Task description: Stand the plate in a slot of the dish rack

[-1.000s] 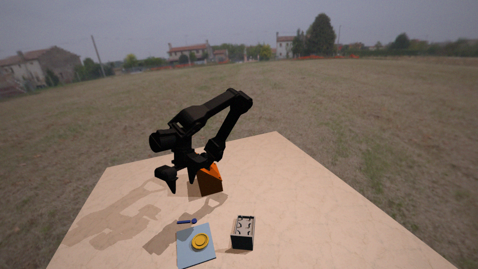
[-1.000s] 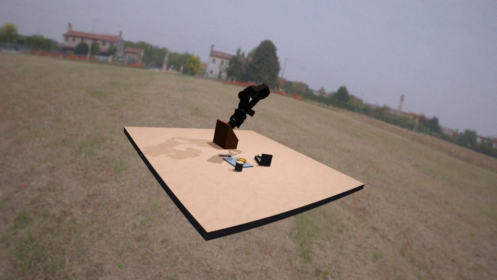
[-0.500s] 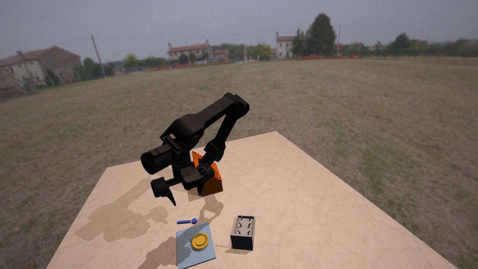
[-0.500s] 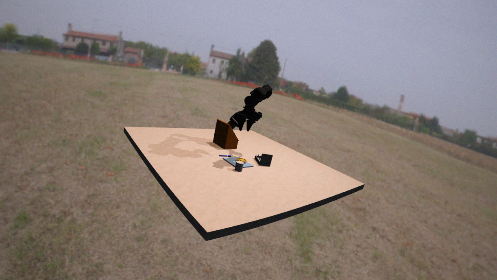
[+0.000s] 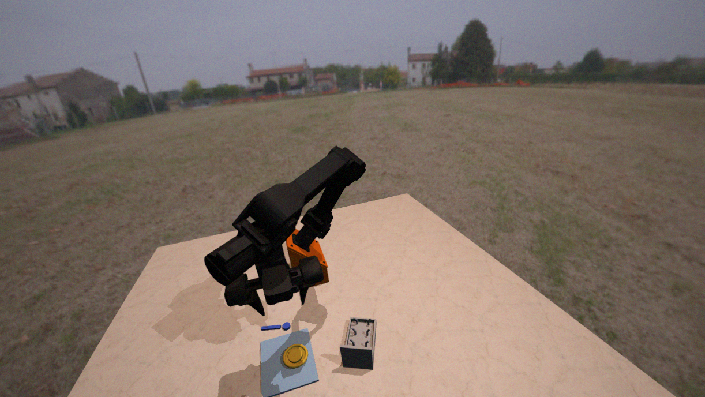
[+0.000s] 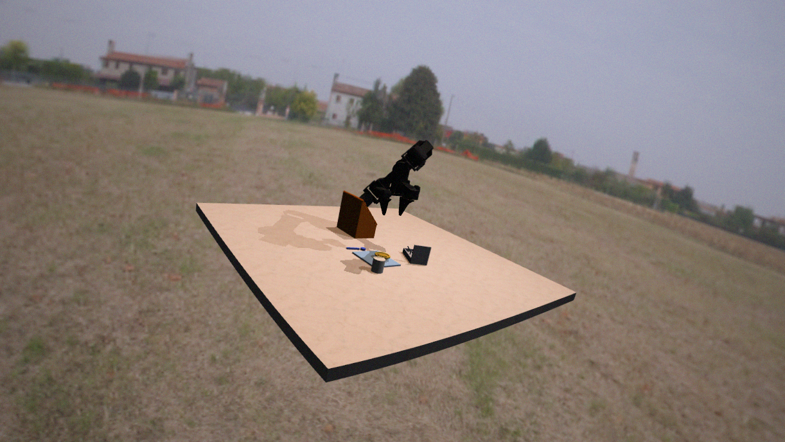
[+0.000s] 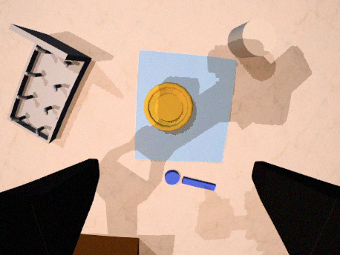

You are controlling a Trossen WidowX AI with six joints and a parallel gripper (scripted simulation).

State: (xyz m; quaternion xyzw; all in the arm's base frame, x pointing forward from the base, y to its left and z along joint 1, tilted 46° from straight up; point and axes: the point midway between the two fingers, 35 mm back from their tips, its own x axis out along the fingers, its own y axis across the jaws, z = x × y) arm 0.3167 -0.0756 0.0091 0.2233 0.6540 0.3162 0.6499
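A round yellow plate (image 5: pixel 295 356) (image 6: pixel 382 256) (image 7: pixel 168 107) lies flat on a light blue mat. The dish rack (image 5: pixel 357 356) (image 6: pixel 421 255) (image 7: pixel 70 90) is a dark box-shaped frame with a tall end wall and short prongs along both sides; no plate stands in it. It is to the right of the mat in the top view and to the left in the wrist view. My gripper (image 5: pixel 282 309) (image 6: pixel 392 214) (image 7: pixel 179 169) is open and empty, pointing down, high above the table on the base side of the mat. The plate shows ahead of the fingertips in the wrist view.
The blue mat (image 5: pixel 276 374) (image 7: pixel 148 67) carries the plate. A blue spoon-like piece (image 5: pixel 270 328) (image 6: pixel 354 248) (image 7: pixel 198 183) with a round end lies beside the mat. A grey cylinder (image 6: pixel 378 265) (image 7: pixel 237 38) stands by the mat's far corner. The arm's brown-orange base (image 5: pixel 315 268) (image 6: pixel 356 219) (image 7: pixel 108 244) stands behind.
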